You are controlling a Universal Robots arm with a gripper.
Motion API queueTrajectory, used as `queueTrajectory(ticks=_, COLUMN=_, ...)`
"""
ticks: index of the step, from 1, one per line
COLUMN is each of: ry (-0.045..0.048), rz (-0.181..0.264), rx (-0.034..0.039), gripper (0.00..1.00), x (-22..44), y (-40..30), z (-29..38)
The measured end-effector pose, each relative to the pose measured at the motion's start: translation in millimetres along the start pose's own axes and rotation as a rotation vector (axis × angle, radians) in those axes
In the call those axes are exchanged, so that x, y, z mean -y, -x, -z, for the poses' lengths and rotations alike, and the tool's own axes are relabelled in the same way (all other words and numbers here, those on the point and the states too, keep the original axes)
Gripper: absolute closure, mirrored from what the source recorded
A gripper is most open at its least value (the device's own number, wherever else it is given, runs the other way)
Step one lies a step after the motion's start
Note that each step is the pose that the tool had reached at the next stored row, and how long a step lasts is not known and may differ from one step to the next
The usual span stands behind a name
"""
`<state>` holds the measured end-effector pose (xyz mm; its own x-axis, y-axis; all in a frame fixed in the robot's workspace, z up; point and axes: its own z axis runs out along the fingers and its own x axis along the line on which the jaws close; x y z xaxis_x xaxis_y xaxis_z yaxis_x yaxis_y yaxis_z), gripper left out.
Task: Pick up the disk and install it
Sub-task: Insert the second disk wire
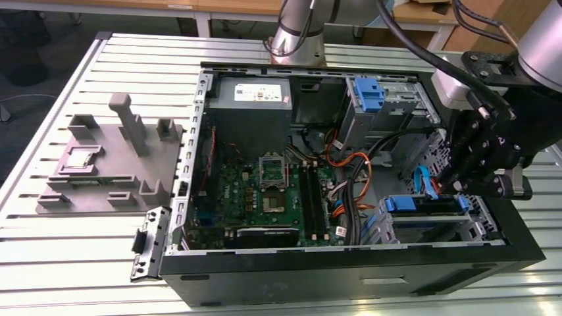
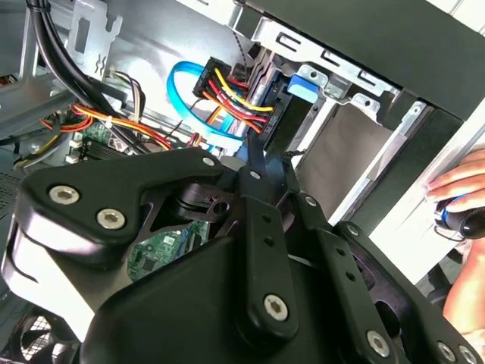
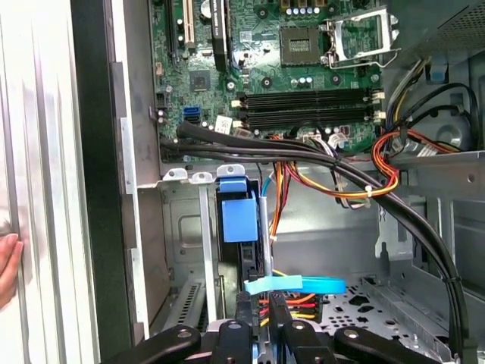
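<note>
My end effector is at the right of the exterior view, over the lower drive bay. The disk sits edge-on in that bay, blue rails showing. The fingers are slightly apart, not clamped on it. Best practice: keep the disk square to the bay guides, push straight, stay clear of the blue cable.
</note>
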<state>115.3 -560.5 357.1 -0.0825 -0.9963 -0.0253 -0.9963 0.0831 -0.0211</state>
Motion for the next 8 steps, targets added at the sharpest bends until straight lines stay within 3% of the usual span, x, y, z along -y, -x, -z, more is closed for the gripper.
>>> queueTrajectory(ticks=8, ry=0.0005, rz=0.011, rx=0.0002, gripper=0.76, x=0.0, y=0.0, z=0.0)
